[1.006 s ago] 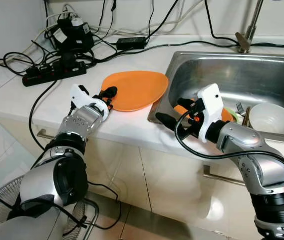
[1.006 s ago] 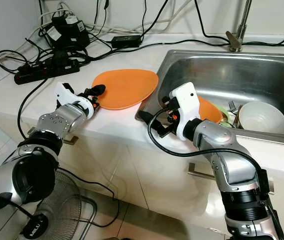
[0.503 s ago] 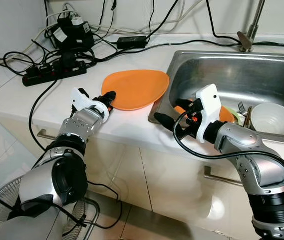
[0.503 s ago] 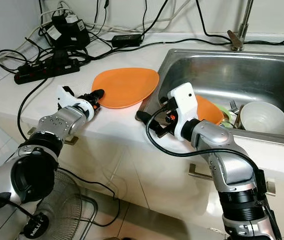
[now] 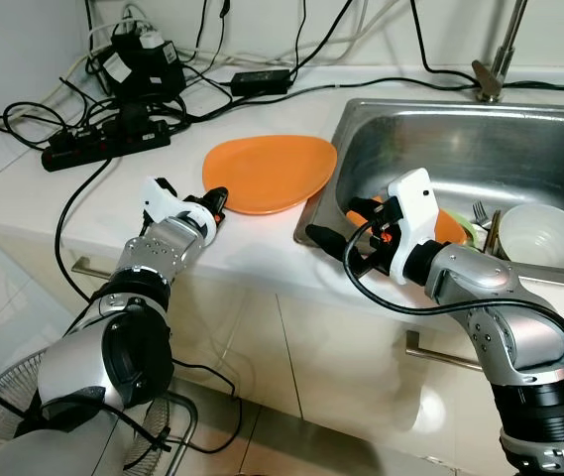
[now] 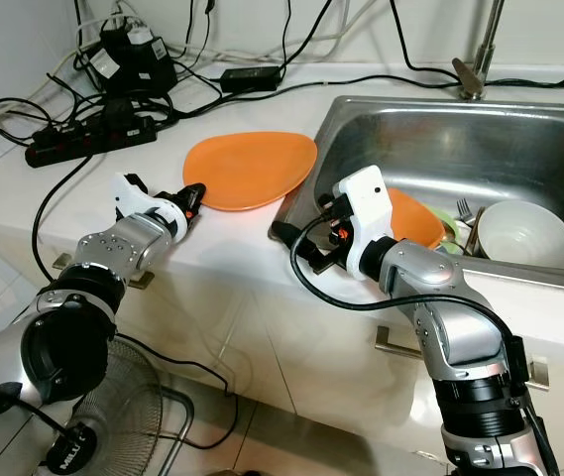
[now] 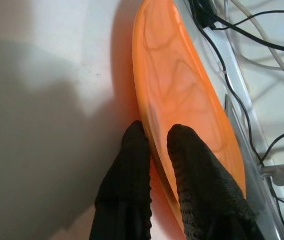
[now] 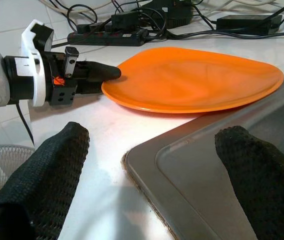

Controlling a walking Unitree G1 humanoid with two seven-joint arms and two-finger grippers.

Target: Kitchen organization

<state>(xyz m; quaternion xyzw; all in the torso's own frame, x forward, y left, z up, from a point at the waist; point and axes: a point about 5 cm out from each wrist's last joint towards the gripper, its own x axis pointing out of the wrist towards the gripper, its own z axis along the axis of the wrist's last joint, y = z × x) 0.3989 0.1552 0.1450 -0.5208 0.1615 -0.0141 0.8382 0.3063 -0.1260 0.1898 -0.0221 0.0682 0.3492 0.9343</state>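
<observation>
My left gripper [image 7: 154,137] pinches the orange plate's [image 5: 270,175] near rim.

The plate lies on the white counter [image 5: 83,203] just left of the steel sink [image 5: 460,149]; my right gripper [image 8: 151,165] hangs spread wide at the sink's front-left corner. Readable writing on the fan's hub.

Left arm reaching forward over counter, silver forearm stretched out, white wrist part facing up. Left gripper [image 5: 218,195] lying low, its two black fingers [image 7: 132,165] pinching closed on edge of orange plate [image 5: 270,175], one finger above edge, one under.

Right arm bending at elbow, forearm pointing toward robot's left. Right gripper [image 5: 331,248] hanging at front corner of sink [image 5: 519,149], fingers [image 8: 57,165] spreading wide, holding nothing.
</observation>
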